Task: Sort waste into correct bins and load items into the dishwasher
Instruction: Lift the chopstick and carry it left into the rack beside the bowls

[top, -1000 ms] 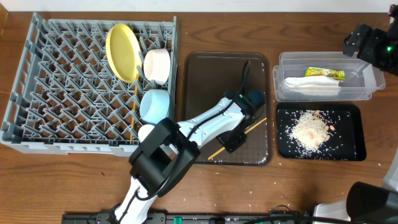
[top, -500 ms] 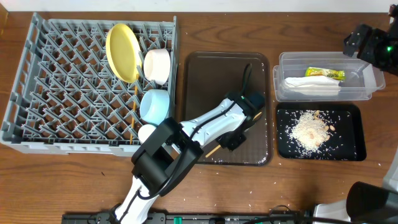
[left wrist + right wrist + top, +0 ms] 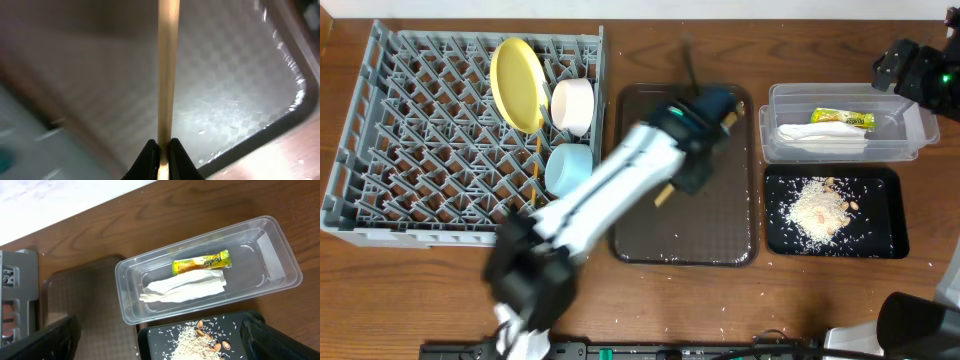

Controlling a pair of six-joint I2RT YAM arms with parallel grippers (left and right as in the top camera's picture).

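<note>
Left hand (image 3: 161, 146) pinches 1 chopstick (image 3: 168, 65) (long axis running diagonally, front-left to back-right); the dishwasher (image 3: 420, 150) lies leftward.

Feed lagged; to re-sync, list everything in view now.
dish rack: 1, grey, far left
plate: 1, yellow, upright in rack
bowls: 2, white and light blue, in rack beside plate
chopsticks: 2, wooden, one in rack, one held over serving tray
serving tray: 1, brown, centre
tub: 1, clear, back right
wrapper: 1, green-yellow, in tub
napkin: 1, white, in tub
black tray: 1, glossy, front of tub
food scraps: pile, pale, on black tray
left gripper: 1, black, shut on chopstick
right gripper: 1, black, open above tub
</note>
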